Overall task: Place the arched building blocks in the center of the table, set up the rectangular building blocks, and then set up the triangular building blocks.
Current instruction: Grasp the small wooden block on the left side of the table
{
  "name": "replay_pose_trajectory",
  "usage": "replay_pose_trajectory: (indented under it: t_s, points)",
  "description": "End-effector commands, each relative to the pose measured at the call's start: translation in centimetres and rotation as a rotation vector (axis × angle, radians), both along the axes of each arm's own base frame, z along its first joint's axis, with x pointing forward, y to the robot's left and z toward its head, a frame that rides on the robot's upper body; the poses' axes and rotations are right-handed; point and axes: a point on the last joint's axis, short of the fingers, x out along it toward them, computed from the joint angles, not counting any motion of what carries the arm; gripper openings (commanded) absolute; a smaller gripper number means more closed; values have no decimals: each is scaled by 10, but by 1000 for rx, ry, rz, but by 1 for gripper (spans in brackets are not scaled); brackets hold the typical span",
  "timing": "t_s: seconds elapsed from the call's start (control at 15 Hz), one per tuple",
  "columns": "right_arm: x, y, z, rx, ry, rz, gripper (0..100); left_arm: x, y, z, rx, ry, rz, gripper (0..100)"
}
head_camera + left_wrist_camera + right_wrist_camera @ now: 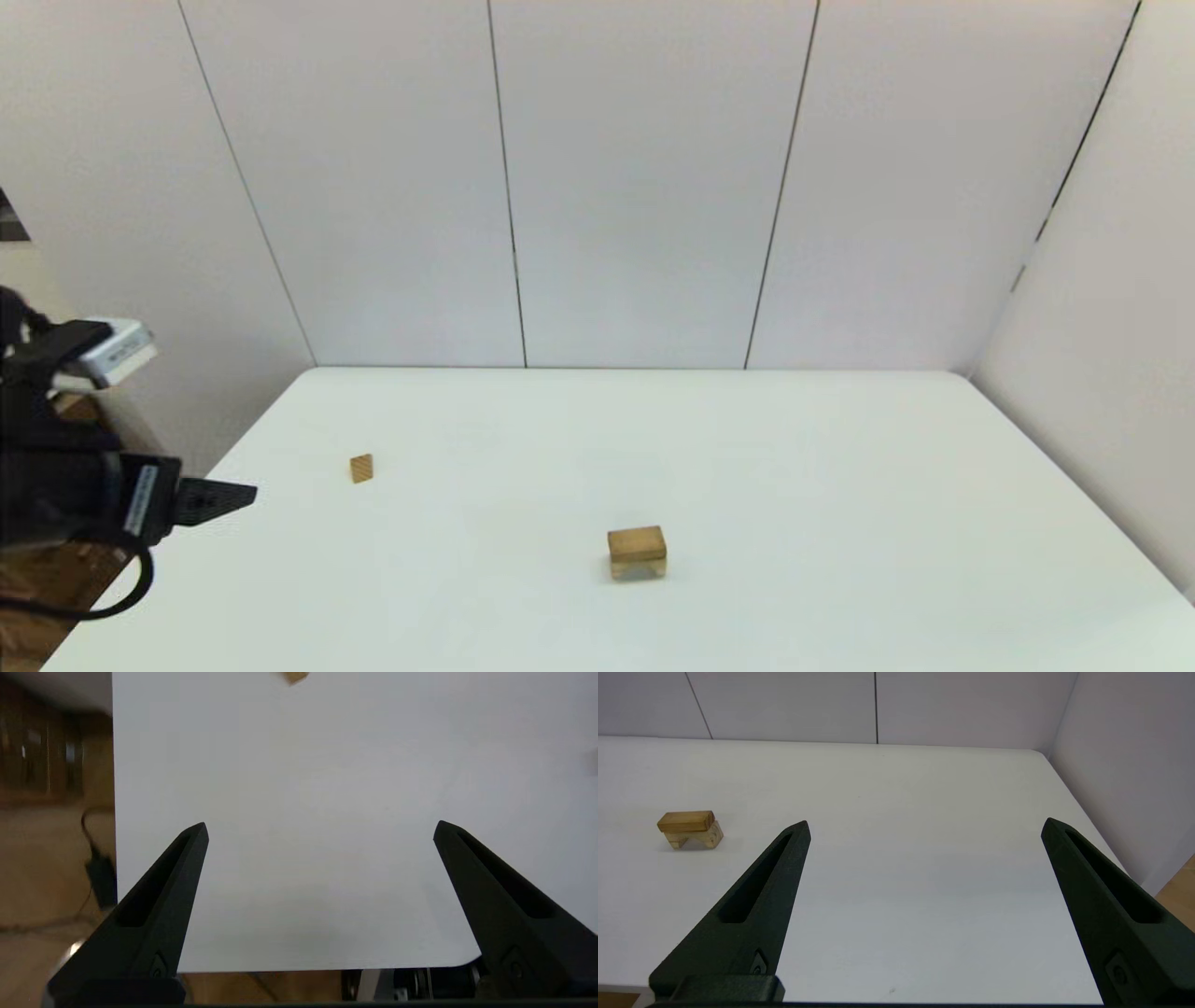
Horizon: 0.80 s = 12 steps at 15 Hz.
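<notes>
Lying apart, triangular block [361, 468], stacked blocks [637, 552]

Pale wall panels [644, 177] with thin dark lines stand behind. A brown wooden floor [51, 858] shows at the side. A black cable [96, 858] lies on it.

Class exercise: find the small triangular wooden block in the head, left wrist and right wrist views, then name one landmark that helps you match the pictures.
Head view: the triangular block lies on the table's left part, just beyond the left gripper.
Left wrist view: only a sliver shows at the top edge.
Right wrist view: not in it.
Shared landmark: the white table top, in all three.
</notes>
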Motion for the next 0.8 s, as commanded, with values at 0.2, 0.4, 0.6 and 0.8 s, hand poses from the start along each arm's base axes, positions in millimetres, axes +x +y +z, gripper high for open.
replay_pose_trajectory:
  t_s: [0.2, 0.4, 0.6, 0.8]
  points:
    - [0, 0, 0, 0, 1, -1, 100, 142, 4, -76, -73, 277, 302, 100]
    - [0, 0, 0, 0, 1, -1, 100, 182, 9, -110, -107, 316, 386, 100]
    - [0, 0, 0, 0, 1, 1, 100, 211, 9, -133, -157, 315, 464, 100]
    - [0, 0, 0, 0, 1, 1, 100, 235, 8, -146, -192, 295, 510, 100]
